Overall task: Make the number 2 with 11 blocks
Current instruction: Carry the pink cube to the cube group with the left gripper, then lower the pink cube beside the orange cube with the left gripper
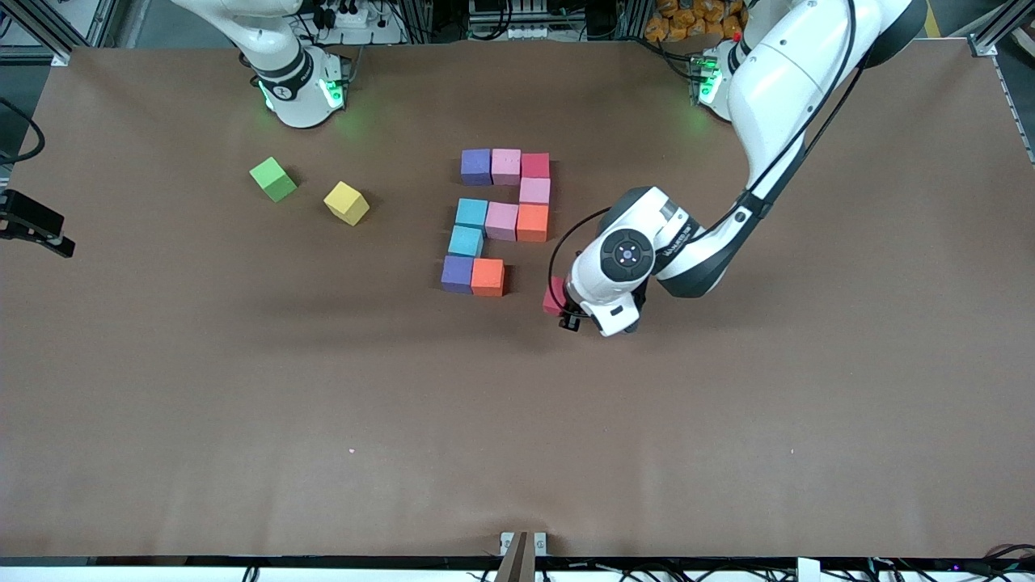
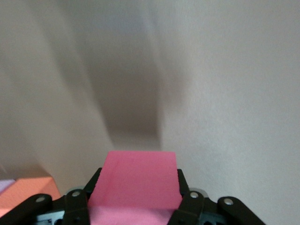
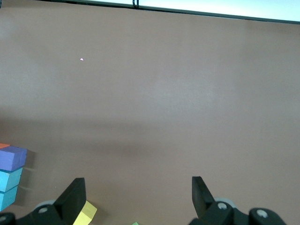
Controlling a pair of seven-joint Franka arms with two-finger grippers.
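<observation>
Ten blocks lie in a number-2 shape mid-table: purple (image 1: 476,166), pink (image 1: 506,166) and red (image 1: 535,166) along its farthest row, and purple (image 1: 457,274) and orange (image 1: 487,277) in the row nearest the front camera. My left gripper (image 1: 562,309) (image 2: 137,187) is shut on a red block (image 1: 553,295) (image 2: 136,168), low over the table beside that orange block (image 2: 23,192), toward the left arm's end. My right gripper (image 3: 138,187) is open and holds nothing. It hangs above the table at the right arm's end.
A green cube (image 1: 273,179) and a yellow cube (image 1: 346,202) lie apart from the figure, toward the right arm's end. My right gripper (image 1: 32,222) sticks in at that table edge. In the right wrist view the figure's purple (image 3: 11,157) and blue (image 3: 9,180) blocks show.
</observation>
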